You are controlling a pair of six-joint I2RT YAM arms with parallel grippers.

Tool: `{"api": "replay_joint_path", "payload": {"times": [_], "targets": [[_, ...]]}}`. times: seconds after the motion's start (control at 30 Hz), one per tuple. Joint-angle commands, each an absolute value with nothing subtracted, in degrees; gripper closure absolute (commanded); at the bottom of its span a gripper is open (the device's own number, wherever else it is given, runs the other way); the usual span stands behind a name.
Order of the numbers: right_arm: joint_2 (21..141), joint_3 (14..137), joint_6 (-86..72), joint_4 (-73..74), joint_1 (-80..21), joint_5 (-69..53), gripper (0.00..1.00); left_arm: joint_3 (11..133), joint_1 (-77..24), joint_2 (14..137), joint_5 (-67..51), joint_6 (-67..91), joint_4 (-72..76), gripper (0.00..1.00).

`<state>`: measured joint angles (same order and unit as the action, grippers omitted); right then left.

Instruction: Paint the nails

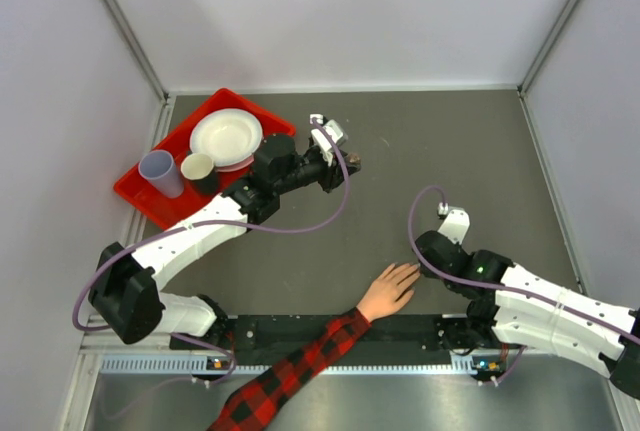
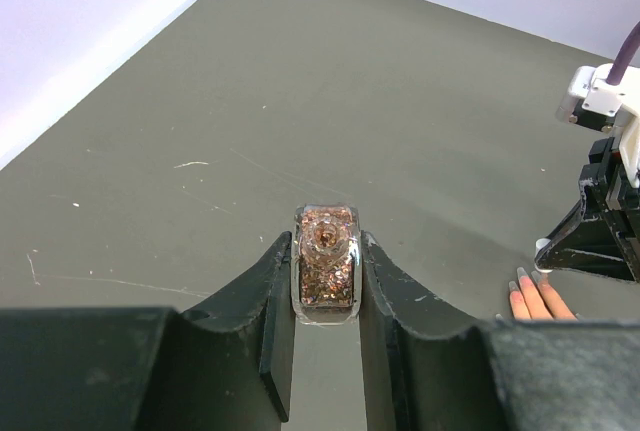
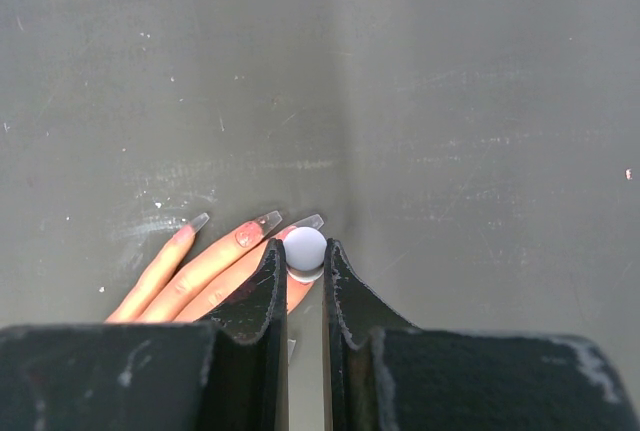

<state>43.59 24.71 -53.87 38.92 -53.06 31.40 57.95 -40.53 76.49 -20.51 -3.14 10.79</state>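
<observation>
A peach hand (image 1: pixel 388 293) with a red-and-black plaid sleeve (image 1: pixel 300 361) lies palm down at the table's near edge. Its long pale nails (image 3: pixel 268 220) show in the right wrist view; one finger carries glittery pink polish (image 3: pixel 247 236). My right gripper (image 3: pixel 304 251) is shut on a round pale-grey brush cap (image 3: pixel 305 247), held right over a fingertip; the brush itself is hidden. In the top view the right gripper (image 1: pixel 424 254) is just right of the fingertips. My left gripper (image 2: pixel 326 256) is shut on an open bottle of copper glitter polish (image 2: pixel 326 269), at the table's middle (image 1: pixel 349 161).
A red tray (image 1: pixel 140 198) at the back left holds white plates (image 1: pixel 226 136), a lilac cup (image 1: pixel 161 172) and a cream cup (image 1: pixel 197 165). White walls enclose the grey table. The left wrist view shows the fingertips (image 2: pixel 535 297) and the right arm (image 2: pixel 600 231) at far right.
</observation>
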Motion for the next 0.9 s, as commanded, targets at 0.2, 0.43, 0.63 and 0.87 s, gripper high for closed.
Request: {"api": "replay_joint_path", "payload": {"times": [0.2, 0.43, 0.63, 0.87], "targets": [[44.4, 25.2, -55.7, 39.8, -52.5, 32.3, 1.0, 58.3, -40.4, 76.0, -21.1, -3.1, 14.9, 1.0], [44.7, 25.2, -56.2, 39.9, -52.5, 32.7, 1.0, 58.4, -40.4, 76.1, -21.1, -3.1, 14.8, 1.0], [44.6, 25.2, -56.3, 40.0, -52.5, 33.4, 1.0, 58.4, -40.4, 76.2, -21.2, -3.0, 14.7, 1.0], [44.6, 25.2, -56.7, 40.2, -52.5, 33.9, 1.0, 58.5, -40.4, 76.1, -21.3, -3.0, 14.6, 1.0]]}}
